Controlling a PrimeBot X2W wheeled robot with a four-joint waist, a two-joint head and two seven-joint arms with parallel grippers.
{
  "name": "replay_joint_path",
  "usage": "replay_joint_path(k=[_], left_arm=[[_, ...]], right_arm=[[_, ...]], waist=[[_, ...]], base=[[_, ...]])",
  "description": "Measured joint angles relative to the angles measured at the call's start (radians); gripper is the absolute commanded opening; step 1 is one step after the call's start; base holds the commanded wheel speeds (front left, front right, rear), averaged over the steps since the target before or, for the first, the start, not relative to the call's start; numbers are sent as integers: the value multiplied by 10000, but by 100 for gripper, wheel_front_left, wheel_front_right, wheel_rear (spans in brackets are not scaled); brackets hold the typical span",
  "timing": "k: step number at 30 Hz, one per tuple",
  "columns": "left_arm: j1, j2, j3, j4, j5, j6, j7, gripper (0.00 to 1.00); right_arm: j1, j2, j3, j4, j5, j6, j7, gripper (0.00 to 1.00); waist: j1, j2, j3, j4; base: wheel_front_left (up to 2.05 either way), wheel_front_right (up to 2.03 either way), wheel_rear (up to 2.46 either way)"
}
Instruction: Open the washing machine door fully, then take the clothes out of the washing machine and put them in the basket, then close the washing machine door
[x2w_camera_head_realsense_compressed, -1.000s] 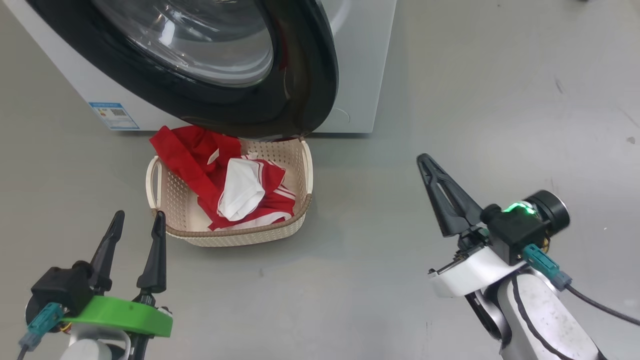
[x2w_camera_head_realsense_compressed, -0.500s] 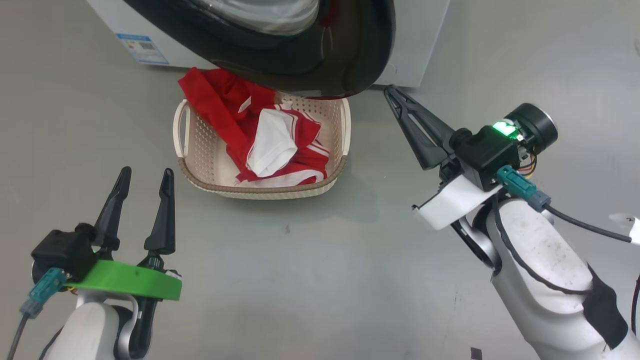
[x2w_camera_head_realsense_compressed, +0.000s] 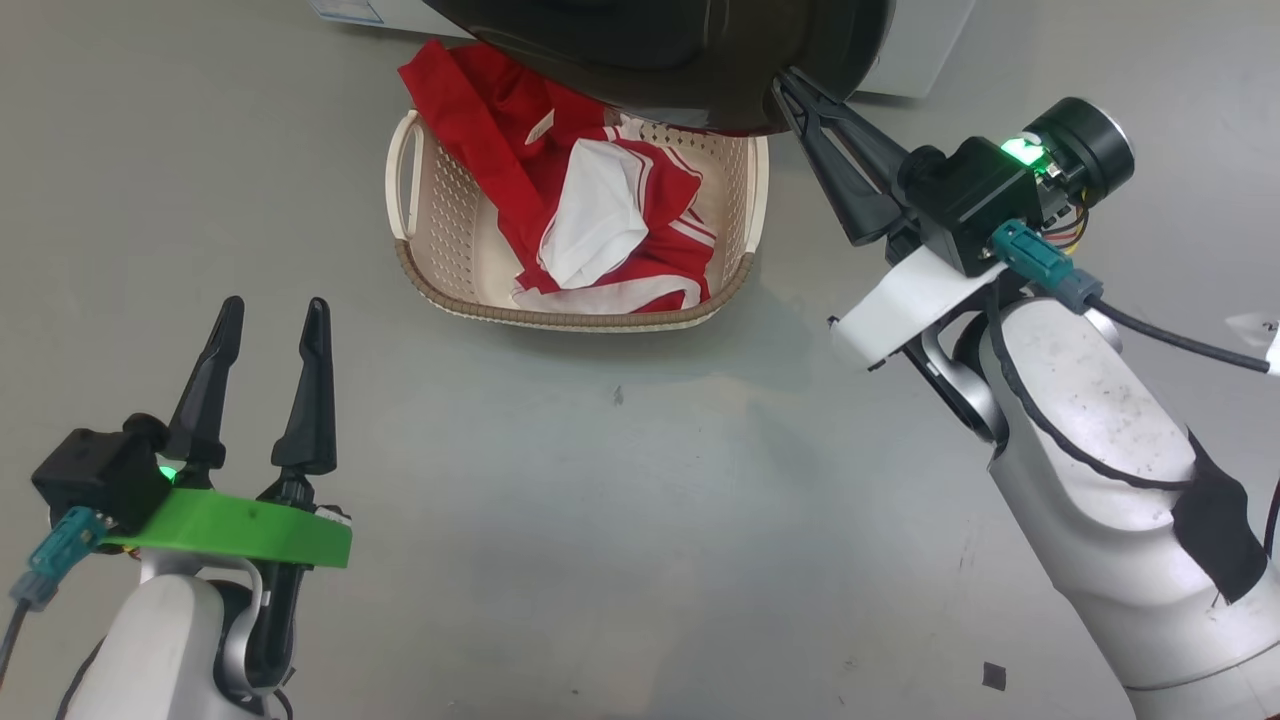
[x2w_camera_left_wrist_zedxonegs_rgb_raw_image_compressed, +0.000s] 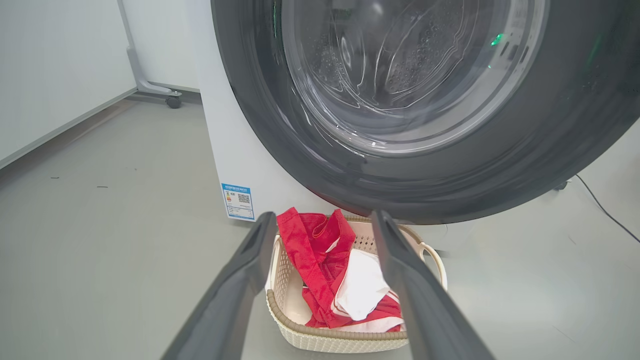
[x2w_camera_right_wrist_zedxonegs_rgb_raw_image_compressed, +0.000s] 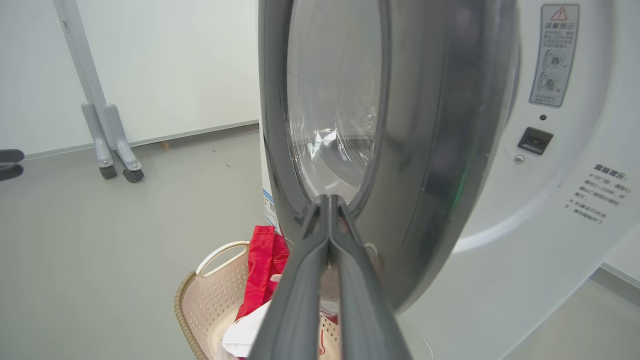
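The washing machine door (x2w_camera_head_realsense_compressed: 660, 60) stands partly open over the basket, its black rim (x2w_camera_right_wrist_zedxonegs_rgb_raw_image_compressed: 440, 150) seen edge-on in the right wrist view and its glass bowl (x2w_camera_left_wrist_zedxonegs_rgb_raw_image_compressed: 400, 75) seen in the left wrist view. My right gripper (x2w_camera_head_realsense_compressed: 785, 82) is shut and empty, with its tips (x2w_camera_right_wrist_zedxonegs_rgb_raw_image_compressed: 327, 200) at the lower part of the door's rim. The cream basket (x2w_camera_head_realsense_compressed: 430, 270) sits on the floor below the door and holds the red and white clothes (x2w_camera_head_realsense_compressed: 600, 200). My left gripper (x2w_camera_head_realsense_compressed: 268, 315) is open and empty, short of the basket's near left corner. The white washing machine (x2w_camera_right_wrist_zedxonegs_rgb_raw_image_compressed: 550, 210) is behind the door.
Grey floor lies all around the basket (x2w_camera_left_wrist_zedxonegs_rgb_raw_image_compressed: 325, 342). A wheeled stand leg (x2w_camera_right_wrist_zedxonegs_rgb_raw_image_compressed: 112, 145) is left of the machine by the wall. A cable (x2w_camera_left_wrist_zedxonegs_rgb_raw_image_compressed: 600, 205) runs on the floor to the right. The machine's front carries a latch hole (x2w_camera_right_wrist_zedxonegs_rgb_raw_image_compressed: 535, 140) and a blue label (x2w_camera_left_wrist_zedxonegs_rgb_raw_image_compressed: 238, 199).
The head camera has tilted, shifting the whole picture. My right gripper, still shut, has moved down and in from open floor to the door's rim. The left gripper has stayed open and moved a little.
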Motion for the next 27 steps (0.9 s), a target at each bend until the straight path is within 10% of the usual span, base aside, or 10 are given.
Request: replay_joint_path(k=[27], left_arm=[[-546,230,-232,-90,-395,-2,0,100]], right_arm=[[-2516,-305,-477,1204,307,88,-263,0]], waist=[[0,0,1298,83]], base=[[0,0,0]])
